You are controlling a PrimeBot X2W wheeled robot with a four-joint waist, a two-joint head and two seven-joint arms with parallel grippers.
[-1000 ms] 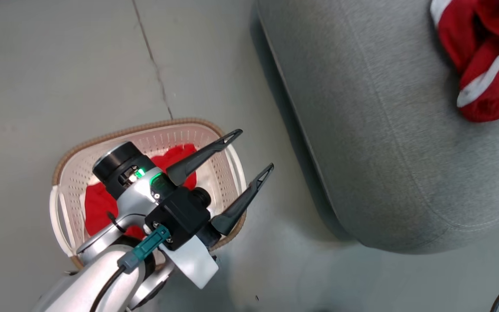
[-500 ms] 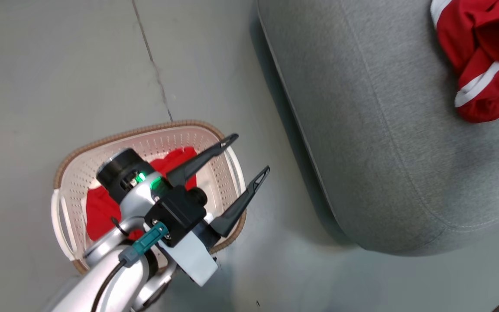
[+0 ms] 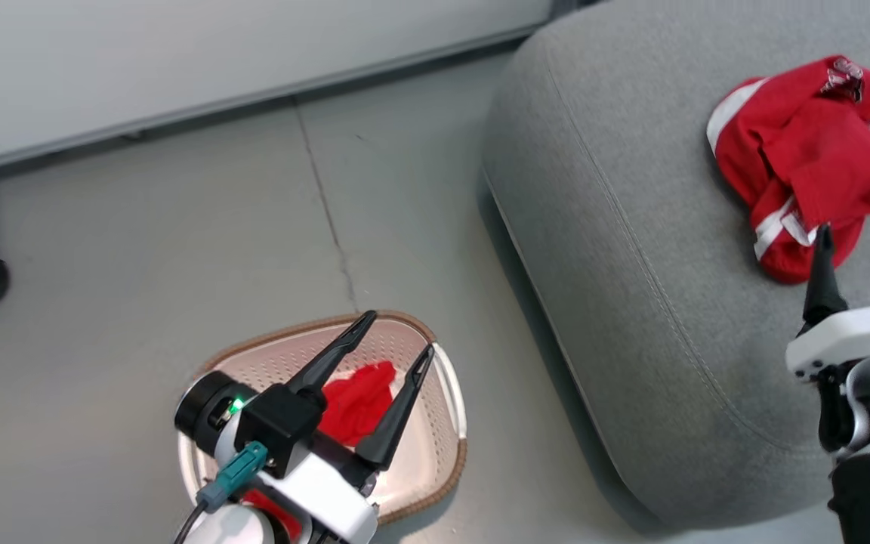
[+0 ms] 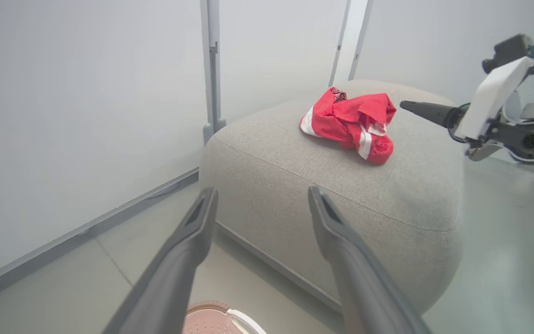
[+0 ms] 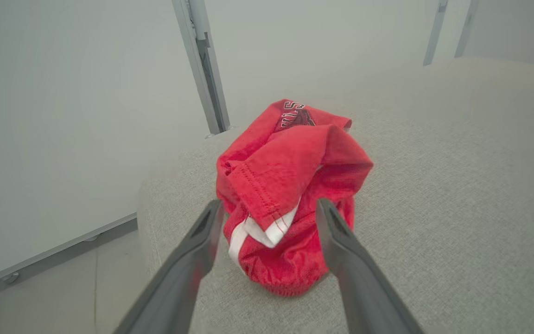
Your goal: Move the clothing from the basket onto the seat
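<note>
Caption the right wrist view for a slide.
Open right gripper pointing at a crumpled red garment lying on the grey seat.

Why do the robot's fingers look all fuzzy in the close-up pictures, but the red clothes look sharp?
Right wrist view: the right hand sits very near the camera, so it blurs, while the red garment shows crisp stitching. Left wrist view: the left hand is soft the same way, and the seat is clear. Head view: soft even light, no glare.
</note>
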